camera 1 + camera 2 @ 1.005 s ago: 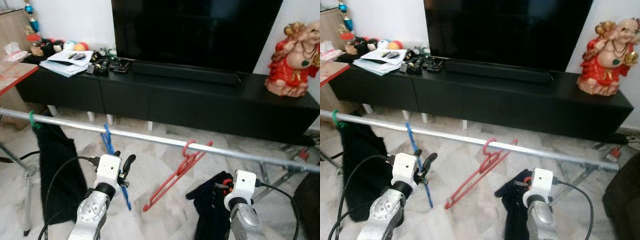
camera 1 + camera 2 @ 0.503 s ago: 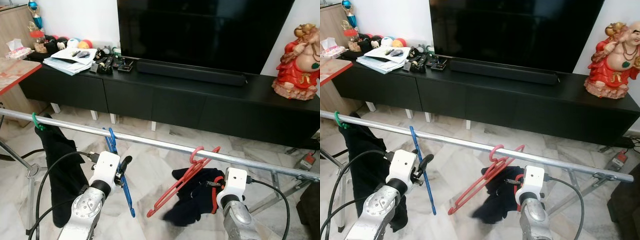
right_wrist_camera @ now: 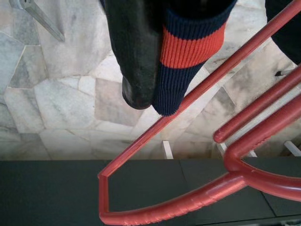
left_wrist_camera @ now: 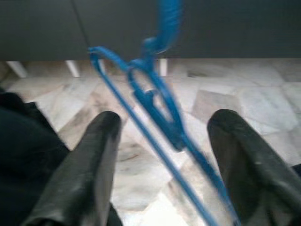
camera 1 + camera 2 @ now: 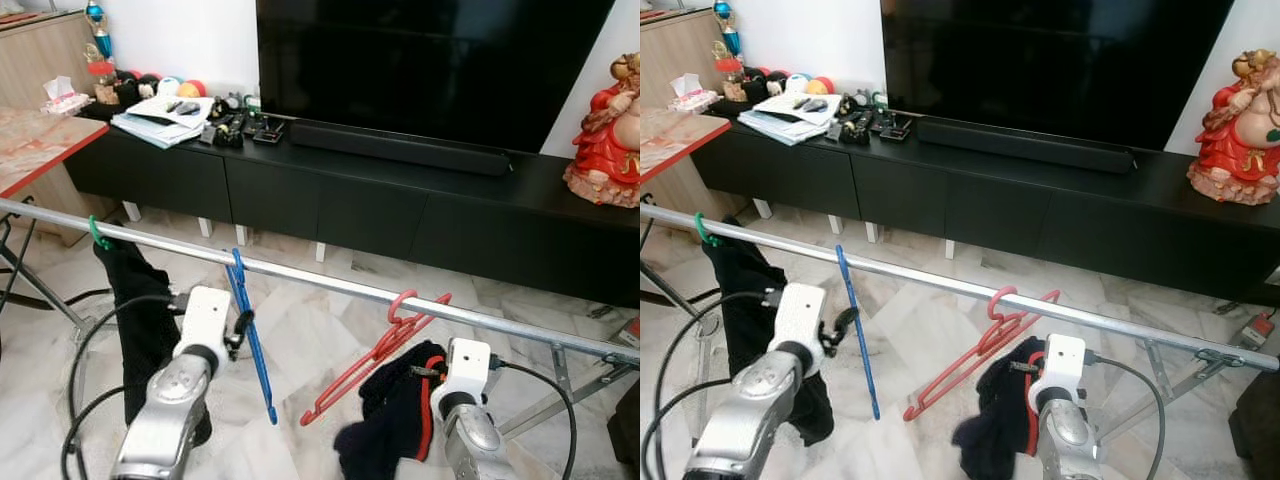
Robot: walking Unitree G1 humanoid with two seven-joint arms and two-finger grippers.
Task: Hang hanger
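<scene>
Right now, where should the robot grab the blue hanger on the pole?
Probably the straight blue arm just under the hook of the blue hanger, coming from the robot's side. It hangs edge-on from the metal pole, thin and almost straight down, and the left gripper is open with the hanger between its fingers.

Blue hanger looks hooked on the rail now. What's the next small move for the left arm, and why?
Probably close the left gripper on the blue hanger. Its fingers stand open on either side of the blue hanger without pinching it, and the hook sits over the rail, so the hanger carries itself. The right gripper holds a dark garment beside the red hanger.
</scene>
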